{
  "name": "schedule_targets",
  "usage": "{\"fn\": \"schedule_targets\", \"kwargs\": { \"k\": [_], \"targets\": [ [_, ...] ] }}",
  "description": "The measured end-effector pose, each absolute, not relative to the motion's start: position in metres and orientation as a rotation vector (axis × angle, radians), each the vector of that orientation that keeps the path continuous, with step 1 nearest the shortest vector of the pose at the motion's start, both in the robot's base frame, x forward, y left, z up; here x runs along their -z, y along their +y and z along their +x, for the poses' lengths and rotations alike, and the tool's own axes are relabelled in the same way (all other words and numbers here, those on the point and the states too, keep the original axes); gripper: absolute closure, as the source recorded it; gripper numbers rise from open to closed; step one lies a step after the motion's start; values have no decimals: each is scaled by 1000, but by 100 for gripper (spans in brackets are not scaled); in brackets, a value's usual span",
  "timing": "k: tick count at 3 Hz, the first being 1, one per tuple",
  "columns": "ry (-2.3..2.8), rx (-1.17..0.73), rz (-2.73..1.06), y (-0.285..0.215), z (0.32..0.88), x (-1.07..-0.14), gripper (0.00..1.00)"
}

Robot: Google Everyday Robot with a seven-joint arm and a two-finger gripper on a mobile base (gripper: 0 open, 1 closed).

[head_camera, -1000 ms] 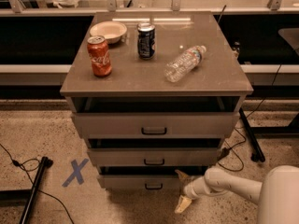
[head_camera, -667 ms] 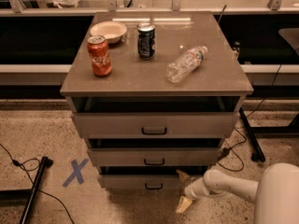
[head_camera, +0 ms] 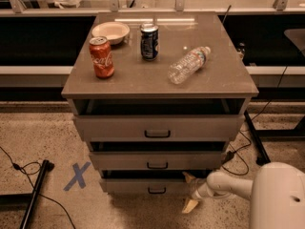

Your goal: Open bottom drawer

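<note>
The bottom drawer (head_camera: 128,186) is the lowest of three grey drawers in the cabinet, with a small black handle (head_camera: 157,191) at its centre. A dark gap shows above its front. My gripper (head_camera: 189,192) is low at the right end of that drawer front, to the right of the handle. It is open and holds nothing, with one yellowish fingertip (head_camera: 188,177) near the drawer's top right corner and the other down near the floor. My white arm (head_camera: 228,184) reaches in from the lower right.
On the cabinet top (head_camera: 214,75) stand a red cola can (head_camera: 101,57), a dark can (head_camera: 149,41), a bowl (head_camera: 110,32) and a lying clear bottle (head_camera: 188,64). A blue X (head_camera: 76,176) marks the floor at left, beside a black pole (head_camera: 34,192). Cables lie at right.
</note>
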State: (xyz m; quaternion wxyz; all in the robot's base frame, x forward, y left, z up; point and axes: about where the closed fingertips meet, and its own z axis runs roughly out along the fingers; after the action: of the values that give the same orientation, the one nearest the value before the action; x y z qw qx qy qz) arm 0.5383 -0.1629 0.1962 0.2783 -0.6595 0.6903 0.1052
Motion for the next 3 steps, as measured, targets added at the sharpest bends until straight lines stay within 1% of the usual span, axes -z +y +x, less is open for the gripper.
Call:
{"fn": "schedule_targets", "kwargs": {
  "k": [2,3],
  "targets": [
    [1871,-289,-1822,-164,545,-181,15],
    [1867,-299,-1848,-163,536,-182,19]
  ]
}}
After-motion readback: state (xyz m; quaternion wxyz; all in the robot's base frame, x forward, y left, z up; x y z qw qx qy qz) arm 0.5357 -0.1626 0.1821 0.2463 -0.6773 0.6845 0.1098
